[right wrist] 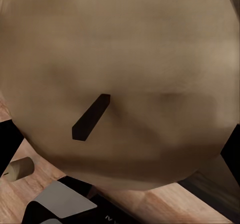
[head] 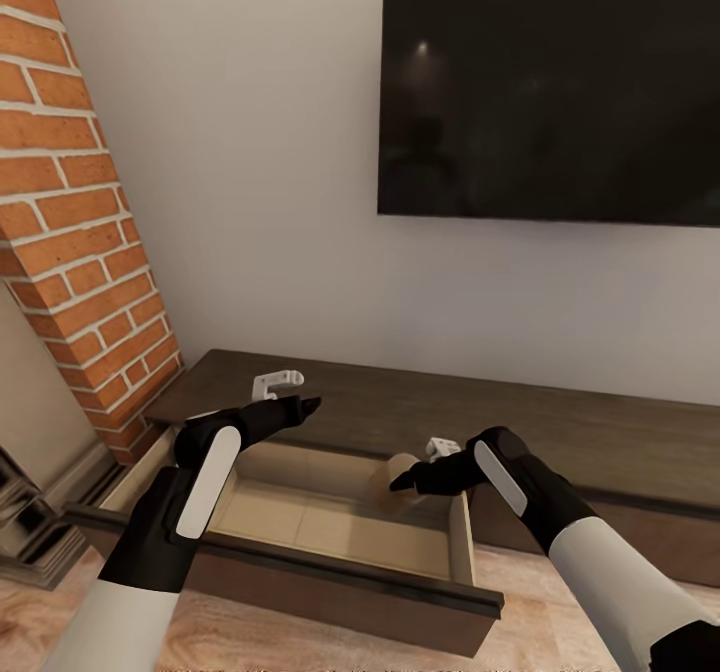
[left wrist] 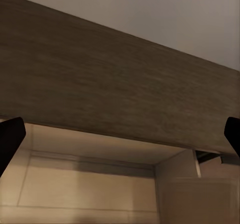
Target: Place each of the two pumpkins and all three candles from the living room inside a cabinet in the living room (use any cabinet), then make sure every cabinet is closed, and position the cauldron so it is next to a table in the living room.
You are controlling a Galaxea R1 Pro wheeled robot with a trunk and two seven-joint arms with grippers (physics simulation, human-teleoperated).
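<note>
Both arms reach forward from the bottom edge of the head view, white at the forearm and black from the wrist onward. The left arm rises from about 7 o'clock toward the centre, its wrist level; the left gripper [head: 300,407] points toward 2 o'clock with its jaws spread wide and nothing between them. The right arm comes in from 5 o'clock, bent inward at the wrist; the right gripper [head: 405,480] points toward 9 o'clock, its fingers clamped on a tan candle [head: 392,474].

Open drawer [head: 300,522] projects before cabinet [head: 560,422]; television [head: 550,82] above (on wall).
</note>
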